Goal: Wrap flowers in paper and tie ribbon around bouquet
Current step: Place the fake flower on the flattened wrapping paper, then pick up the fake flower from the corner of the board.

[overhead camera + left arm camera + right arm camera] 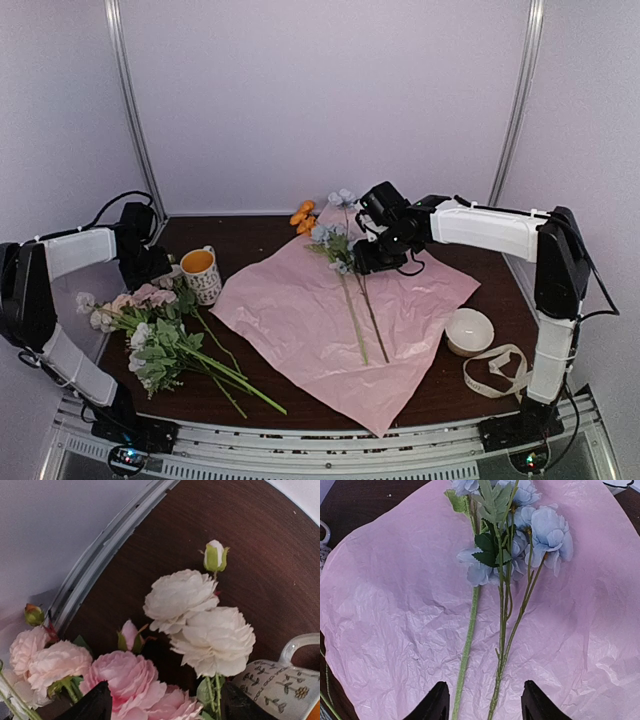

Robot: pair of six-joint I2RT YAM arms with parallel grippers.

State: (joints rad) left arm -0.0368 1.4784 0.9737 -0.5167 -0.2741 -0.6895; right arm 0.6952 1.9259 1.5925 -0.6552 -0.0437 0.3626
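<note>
- Hovering with the right claw (485, 706) low over the paper (395, 610), fingers parted, released, gripping nothing.
- Showing the blue-flowered stems (492, 555) lying loose on that crinkled sheet, thin green stalks running below and between the parted fingers, blooms pointing toward the far side.
- Lying spread over the middle of the bench (450, 395), pale pink side up, one corner pointing at the near edge.
- Resting at the paper's far corner, a few orange blooms (303, 215); on the sheet or just off it, impossible to tell.
- Reaching with the left claw (167, 705) over the bunch of pink and white flowers (200, 630), fingers standing wide apart, released; a pink bloom sitting between the tips, contact impossible to tell.
- Lying on the bare bench left of the paper, heads toward the left edge, green stems slanting toward the sheet's near-left side.
- Standing upright just beside that bunch, the mug (202, 273), between the left claw and the paper.
- Lying looped and untied near the right arm's base, the ribbon (497, 372), just beside the white bowl (468, 330) off the paper's right corner.
</note>
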